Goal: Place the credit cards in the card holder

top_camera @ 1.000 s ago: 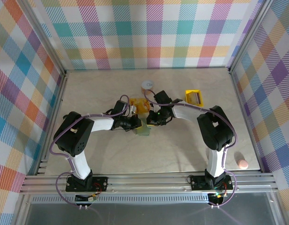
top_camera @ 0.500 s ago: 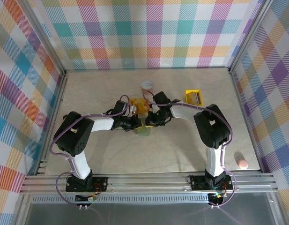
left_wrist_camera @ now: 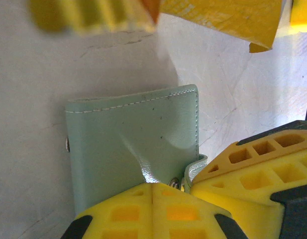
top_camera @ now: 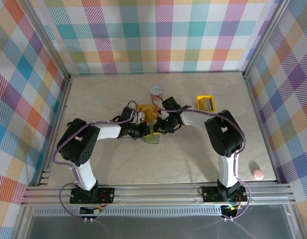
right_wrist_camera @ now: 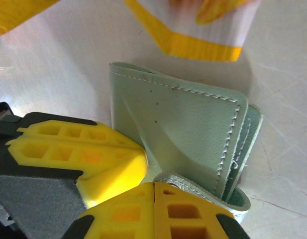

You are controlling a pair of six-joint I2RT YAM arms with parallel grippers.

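So the wallet sits pretty much in the middle of the table, folded over, and both arms are crowded right onto it from either side. The left gripper comes in from the left. In its wrist view its yellow fingers are pressed together on the edge of the green cover, with a crease in the leather running straight into the tips, so it looks like a pinch on the cover. The right gripper comes in from the right with its fingers closed tight too. The little snap strap curls right against their tips, but honestly I can't tell if it's actually clamped or just resting there. The two grippers are basically touching each other at that corner of the wallet. Its layers gape a bit at the strap end. An orange packet lies just past the wallet toward the far edge, a white round thing is further back still, and a yellow tray is off toward the far right.
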